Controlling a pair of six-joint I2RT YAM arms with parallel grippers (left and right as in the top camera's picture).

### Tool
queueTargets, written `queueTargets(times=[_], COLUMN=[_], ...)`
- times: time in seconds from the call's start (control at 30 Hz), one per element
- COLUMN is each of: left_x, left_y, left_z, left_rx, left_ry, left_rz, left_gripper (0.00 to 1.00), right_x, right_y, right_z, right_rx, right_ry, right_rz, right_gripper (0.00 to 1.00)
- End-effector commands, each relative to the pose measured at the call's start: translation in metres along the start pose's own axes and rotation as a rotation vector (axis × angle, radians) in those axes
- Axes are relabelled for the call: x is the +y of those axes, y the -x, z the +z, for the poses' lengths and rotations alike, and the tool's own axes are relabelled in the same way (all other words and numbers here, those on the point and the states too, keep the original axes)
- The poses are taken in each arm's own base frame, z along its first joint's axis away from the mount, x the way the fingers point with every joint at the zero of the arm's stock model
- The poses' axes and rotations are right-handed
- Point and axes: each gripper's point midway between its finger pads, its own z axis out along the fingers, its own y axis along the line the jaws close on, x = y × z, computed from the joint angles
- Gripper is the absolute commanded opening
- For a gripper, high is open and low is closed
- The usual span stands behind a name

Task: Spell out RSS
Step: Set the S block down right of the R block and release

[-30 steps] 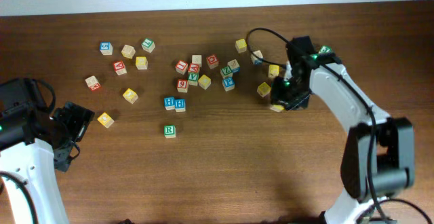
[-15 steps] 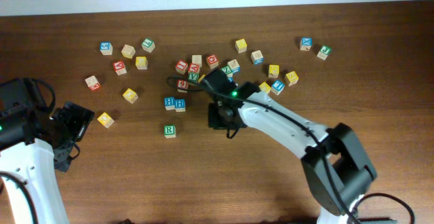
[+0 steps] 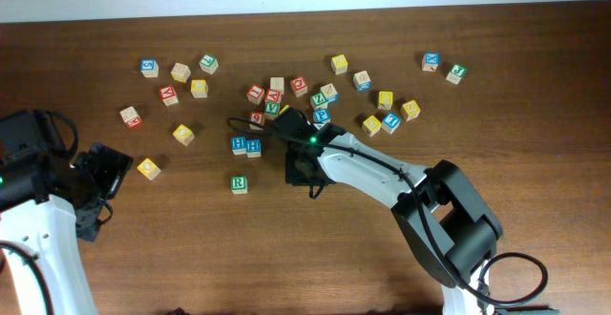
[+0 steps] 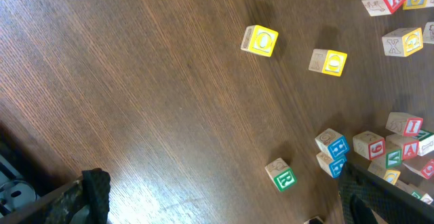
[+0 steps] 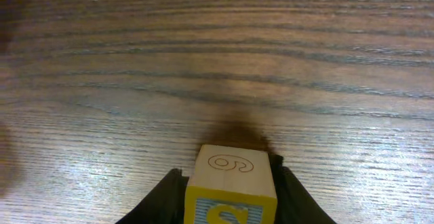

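Partly cut off: yellow cube (image 5: 230,183) pinched in R claw (image 3: 303,167), face letter unclear; L claw (image 4: 224,195) spread.

A wooden letter cube (image 5: 230,178) sits low in the middle of the view, flanked by the two dark fingers (image 5: 165,195) of the right pincer (image 5: 230,187), which press against its left and right sides. Its pale top face carries a thin outlined oval with a curled mark like a 6 or 9, and its near face, cut off by the picture's lower edge, is yellow-framed with a yellow letter on blue. Beyond it lies the brown tabletop (image 5: 217,54), its grain running side to side, with a dark shadow (image 5: 237,134) just behind the cube.
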Motion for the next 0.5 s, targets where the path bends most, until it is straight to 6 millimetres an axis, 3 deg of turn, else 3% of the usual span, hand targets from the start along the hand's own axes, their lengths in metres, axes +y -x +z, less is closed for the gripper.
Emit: queueTargets(times=[0.0,0.27,0.47], left_x=[0.0022,0.0022,0.0022], left_y=[0.0006,0.0007,0.0007], left_z=[0.0016,0.0016,0.0016], left_rx=[0.003,0.003,0.003], left_ry=[0.010,0.010,0.009], left_rz=[-0.014,-0.014,-0.014], left_gripper=[0.99,0.99,0.99], right_x=[0.0022,0.0102,0.0103], right_y=[0.0002,-0.0009,-0.0010], right_z=[0.0055,0.0054,0.0054], right_rx=[-0.004,0.006,0.008], right_ry=[-0.009,0.032,0.034], right_rz=[-0.040,-0.081,-0.081], right_gripper=[0.29,0.28,0.41])
